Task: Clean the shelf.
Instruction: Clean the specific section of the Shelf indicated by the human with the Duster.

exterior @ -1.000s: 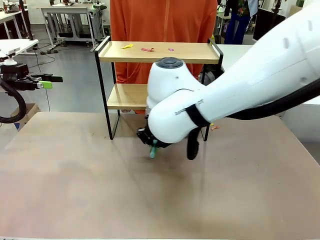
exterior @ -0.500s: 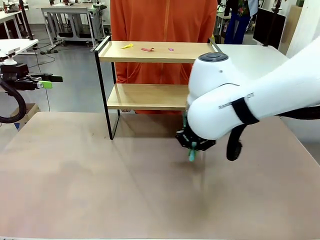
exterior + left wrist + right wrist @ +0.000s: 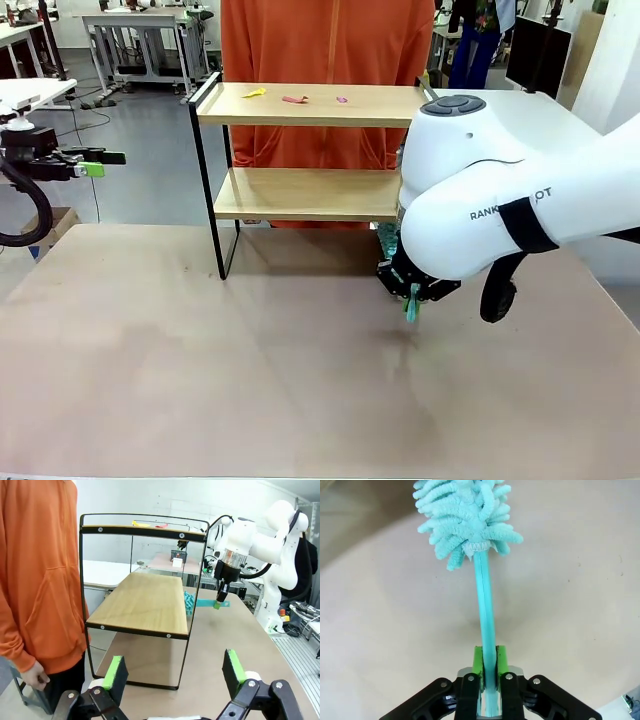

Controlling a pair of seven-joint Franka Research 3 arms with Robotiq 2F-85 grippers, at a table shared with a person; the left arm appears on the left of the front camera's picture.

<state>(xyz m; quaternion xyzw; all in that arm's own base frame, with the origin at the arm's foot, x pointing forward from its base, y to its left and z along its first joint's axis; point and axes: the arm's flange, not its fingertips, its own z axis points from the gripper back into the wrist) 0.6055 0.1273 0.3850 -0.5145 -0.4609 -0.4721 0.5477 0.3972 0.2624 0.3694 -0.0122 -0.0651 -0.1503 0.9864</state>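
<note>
The shelf [image 3: 380, 103] stands at the far side of the table [image 3: 200, 400], right in front of a person in an orange hooded top [image 3: 325, 40]. The right gripper [image 3: 413, 298] hangs low at the shelf's right end, on the robot's side of it and close above the table top, with the bulky white wrist of that arm covering the rack's right front leg.

That pincer is clamped tight on the thin teal handle of a duster [image 3: 485, 595]. In the right wrist view the green pads [image 3: 477, 660] press against the handle from both sides, and the stick runs straight out from the right gripper [image 3: 489, 657] to a fluffy teal head. Seen from the left wrist, the duster [image 3: 188, 603] lies roughly level, its head just beside the robot-side edge of the shelf's [image 3: 145, 602] lower board near the right end. I cannot tell if the strands actually touch the wood. The right gripper [image 3: 220, 599] points down onto the handle's other end.

On the top board lie three small scraps: a yellow one [image 3: 256, 92], a reddish one [image 3: 295, 99] and a pink one [image 3: 342, 99].

The left gripper [image 3: 98, 165] is well apart from the shelf, off the left side of the table and raised. Its jaws stand wide, with nothing between the left gripper's [image 3: 174, 662] fingers, and it looks along the rack from the left end.
</note>
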